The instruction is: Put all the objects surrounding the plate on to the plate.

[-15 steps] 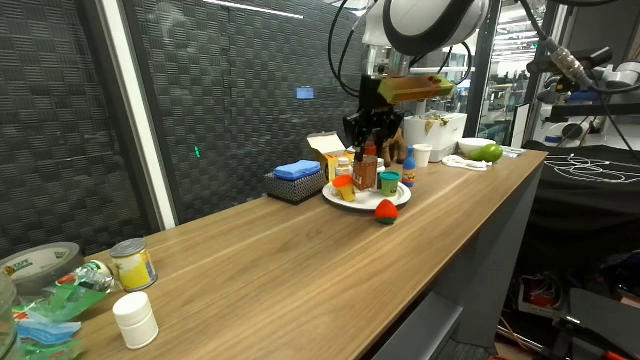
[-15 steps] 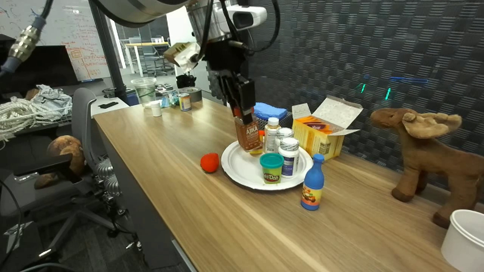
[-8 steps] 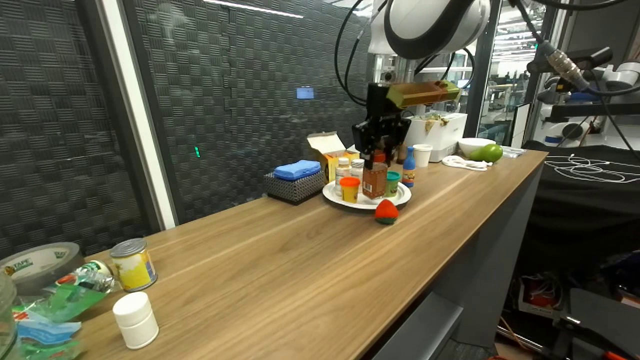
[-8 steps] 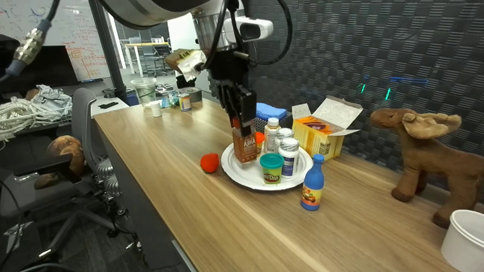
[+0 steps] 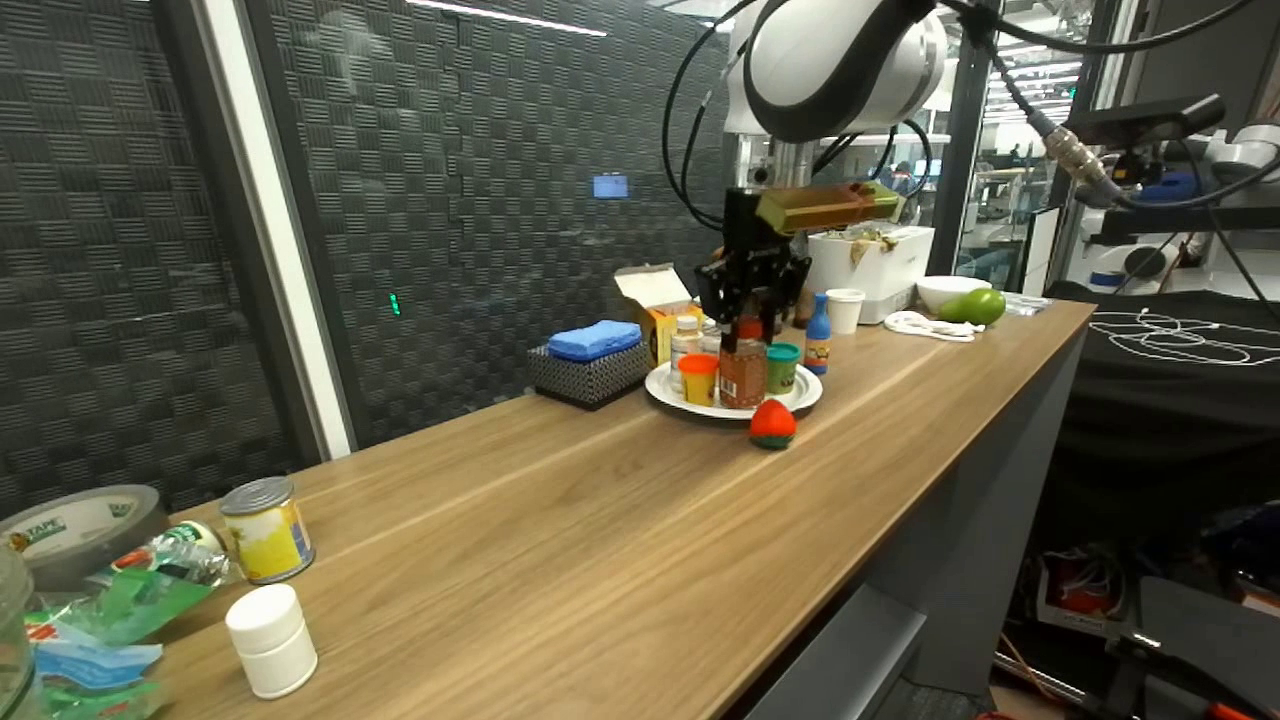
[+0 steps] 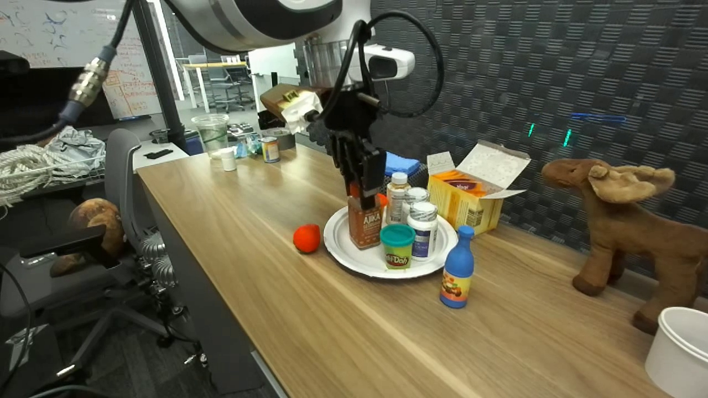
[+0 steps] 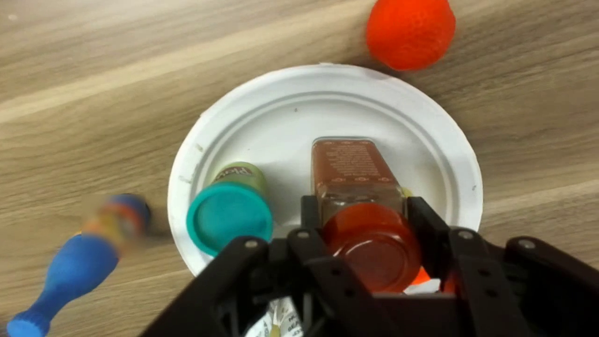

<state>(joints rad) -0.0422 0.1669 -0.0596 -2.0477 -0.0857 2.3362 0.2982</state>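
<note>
My gripper [image 7: 362, 210] is shut on the square brown Ajika bottle [image 6: 365, 224] just below its red cap. It holds it nearly upright at the near part of the white plate [image 6: 358, 262]; I cannot tell whether the base touches. On the plate stand a teal-lidded tub [image 6: 397, 243], an orange-lidded tub [image 5: 698, 380] and several white-capped bottles [image 6: 422, 232]. A red strawberry-like piece [image 6: 307, 239] lies on the table just off the rim. A blue bottle [image 6: 457, 271] stands upright beside the plate; it also shows in the wrist view [image 7: 79, 267].
Behind the plate are an open yellow box [image 6: 467, 193] and a patterned box [image 5: 590, 372] with a blue cloth [image 5: 595, 340]. A plush moose [image 6: 636, 221] and a white cup [image 6: 680, 351] stand farther along. A can [image 5: 268, 530] and a white bottle [image 5: 272, 640] stand at the far end.
My gripper has lowered the brown bottle toward the plate and shifted it a little. The bottle has turned from tilted to nearly upright. The orange-lidded tub has gone from leaning to upright; the other things have not moved.
</note>
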